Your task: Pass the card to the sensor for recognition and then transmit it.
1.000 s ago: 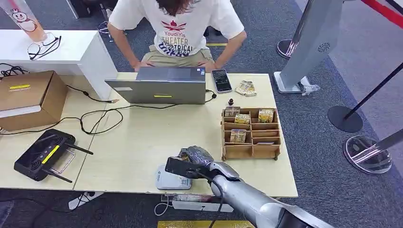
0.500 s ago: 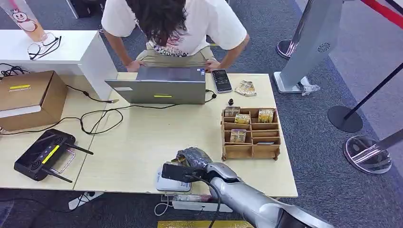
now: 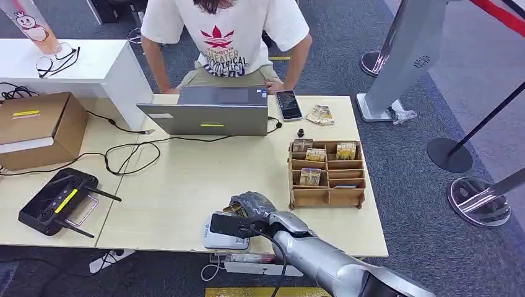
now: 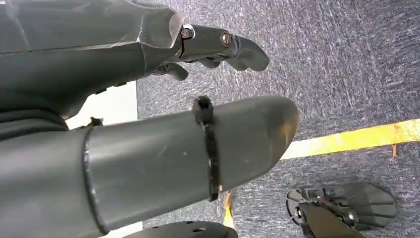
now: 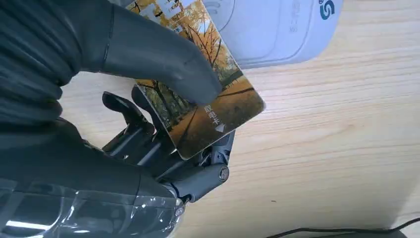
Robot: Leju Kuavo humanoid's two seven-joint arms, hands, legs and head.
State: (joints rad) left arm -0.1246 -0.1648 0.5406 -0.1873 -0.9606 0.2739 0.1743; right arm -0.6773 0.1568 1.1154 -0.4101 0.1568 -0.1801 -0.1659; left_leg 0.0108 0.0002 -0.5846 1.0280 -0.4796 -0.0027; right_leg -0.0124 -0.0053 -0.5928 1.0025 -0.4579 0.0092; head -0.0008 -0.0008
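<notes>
Autumn-tree printed plastic card sits pinched between the thumb and darker fingers of the robot's right hand, its far corner overlapping the rounded white card-reader sensor at the near edge of the pale wooden table. Seen from the head camera, the right hand hovers over that sensor much as it did half a second ago, having edged slightly left of where it was a second ago. The left hand hangs beside the robot above grey carpet crossed by a yellow floor stripe, fingers loosely apart and holding nothing. To the right of the right hand stands a wooden compartment rack with small cards in several slots. At the table's far side, a person in a white printed T-shirt now stands more upright behind the grey laptop, where half a second ago the head was bent low over it. A black smartphone lies just right of the laptop; a brown cardboard box and a black controller with antennas rest at far left.
</notes>
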